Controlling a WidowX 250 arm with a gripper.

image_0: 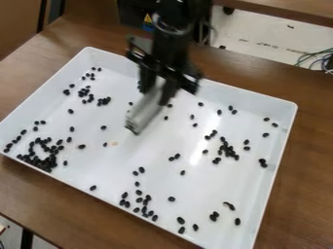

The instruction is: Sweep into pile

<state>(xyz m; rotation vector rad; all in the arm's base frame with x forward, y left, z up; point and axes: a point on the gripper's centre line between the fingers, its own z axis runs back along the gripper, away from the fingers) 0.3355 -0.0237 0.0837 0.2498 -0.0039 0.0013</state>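
Black beans: We see the black beans spread over the tray floor in several groups, with single beans between them; they do not form one pile.
Near-left group: We find the densest cluster in the near-left corner region, close to the tray wall, its beans packed side by side.
Far-left group: We note a looser cluster near the far-left corner.
Right group: We locate a compact cluster on the right half, with scattered beans around it.
Near-middle group: We see a loose cluster by the near wall, and a few more beans to its right.
Pale spot: We note a small pale spot left of the tray's middle.
Grey tool: We see the elongated grey tool slanting down toward the near left, its lower end over the tray's middle. We cannot tell whether it touches the tray.
End effector: We hold the upper part of the grey tool in the end effector, clenched on it above the far middle of the tray.
Tray: We have the white, raised-edge tray lying on the brown wooden surface.
Background: We see cables at the far right, beyond the surface.
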